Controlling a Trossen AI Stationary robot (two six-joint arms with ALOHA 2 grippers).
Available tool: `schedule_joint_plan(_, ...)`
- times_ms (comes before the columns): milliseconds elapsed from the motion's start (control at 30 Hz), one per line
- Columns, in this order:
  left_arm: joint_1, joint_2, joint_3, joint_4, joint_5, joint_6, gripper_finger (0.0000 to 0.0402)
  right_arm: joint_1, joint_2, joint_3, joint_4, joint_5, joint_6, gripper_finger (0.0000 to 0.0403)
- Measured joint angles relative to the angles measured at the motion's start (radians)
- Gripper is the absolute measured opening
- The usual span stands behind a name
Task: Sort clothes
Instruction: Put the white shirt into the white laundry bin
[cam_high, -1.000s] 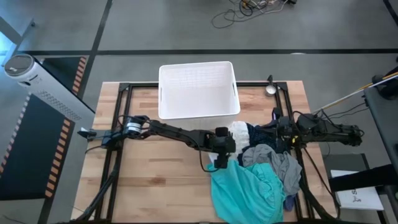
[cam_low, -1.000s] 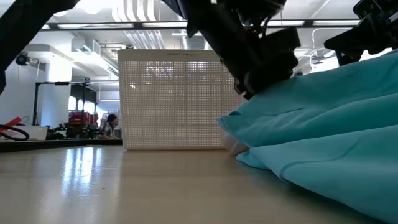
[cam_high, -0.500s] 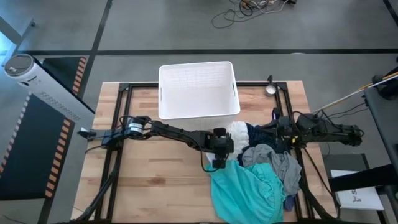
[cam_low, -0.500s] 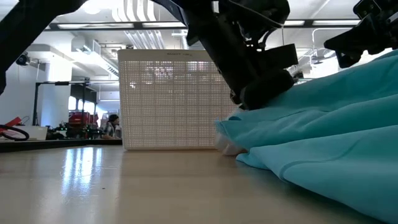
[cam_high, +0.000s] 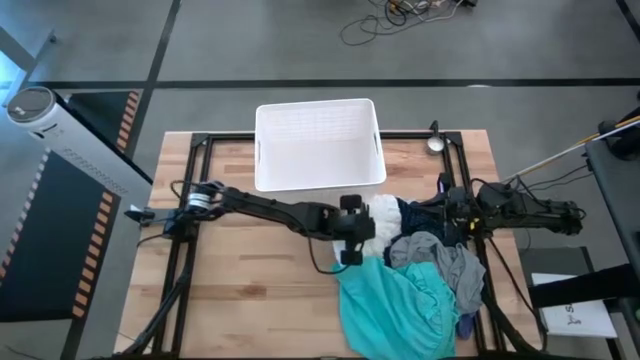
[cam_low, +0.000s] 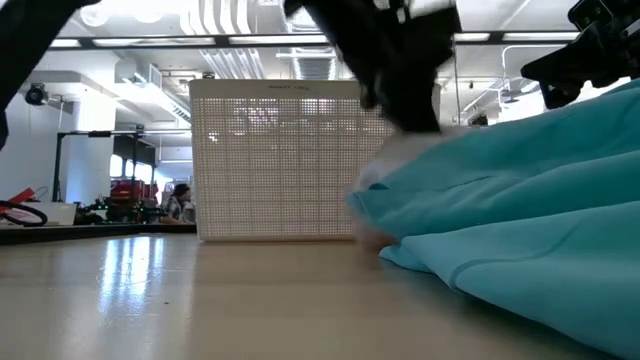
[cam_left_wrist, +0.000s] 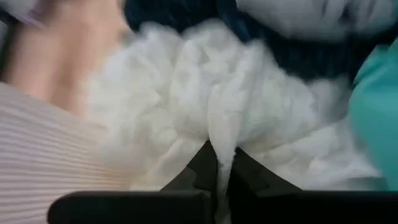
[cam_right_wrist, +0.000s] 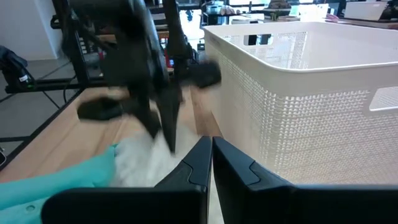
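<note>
The clothes lie heaped on the table's right half: a white garment (cam_high: 385, 213), a navy one (cam_high: 418, 214), grey ones (cam_high: 452, 266) and a large teal one (cam_high: 395, 305) nearest the front edge. My left gripper (cam_left_wrist: 222, 160) is over the heap's left edge, shut on the white garment (cam_left_wrist: 186, 106). In the low view it is a dark blur (cam_low: 400, 80) above the teal cloth (cam_low: 520, 200). My right gripper (cam_right_wrist: 210, 152) is shut on nothing and stays folded back at the table's right edge (cam_high: 447, 213). My left gripper pinches a raised fold of the white garment (cam_left_wrist: 222, 146) between its two fingers. The fingers come slanting down from the table's left. The fold stands up narrow between them. The rest of the garment spreads below it on the heap.
A white perforated plastic bin (cam_high: 320, 145) stands at the table's far middle, open side up; the right wrist view shows its wall (cam_right_wrist: 298, 106) close by. Bare wooden tabletop (cam_high: 250, 290) lies left of the heap. A small round metal object (cam_high: 436, 143) sits at the far right.
My left gripper has shut on the white garment at the heap's left edge and then risen, going a little toward the table's far edge. A fold of the white cloth has come up with it. The teal garment has stayed where it was.
</note>
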Motion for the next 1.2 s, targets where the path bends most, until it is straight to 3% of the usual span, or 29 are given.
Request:
schedule_joint_plan(500,0.001,-0.342,0.0,0.124,-0.121,0.066,0.0,0.0,0.0,0.0,0.001,0.0,0.0,0.0)
schedule_joint_plan(1200,0.002,-0.493,0.002,0.462,-0.117,0.251,0.0,0.0,0.0,0.0,0.0,0.0,0.0,0.0)
